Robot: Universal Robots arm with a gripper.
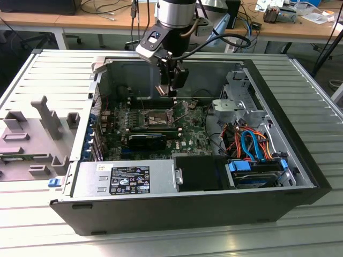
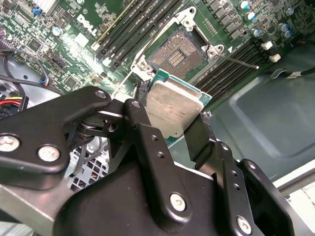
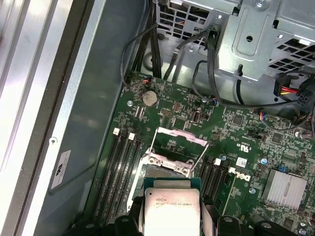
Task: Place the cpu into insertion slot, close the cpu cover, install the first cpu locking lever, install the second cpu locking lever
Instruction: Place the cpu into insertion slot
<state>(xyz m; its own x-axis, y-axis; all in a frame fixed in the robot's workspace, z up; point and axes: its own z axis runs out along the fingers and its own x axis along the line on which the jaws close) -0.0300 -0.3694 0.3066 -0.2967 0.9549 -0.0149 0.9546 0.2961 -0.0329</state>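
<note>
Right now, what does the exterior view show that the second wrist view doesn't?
Exterior view extras: the whole case, the power supply, the blue drive bracket and the table around them. Second wrist view extras: the screws on the fingers and the cpu with its silver top close up. Both share: the fingers holding the cpu near the open slot on the green board, not in it yet.

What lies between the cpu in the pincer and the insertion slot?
Nothing stands between them: in the second wrist view the cpu, held in the pincer, hangs just short of the open insertion slot.
</note>
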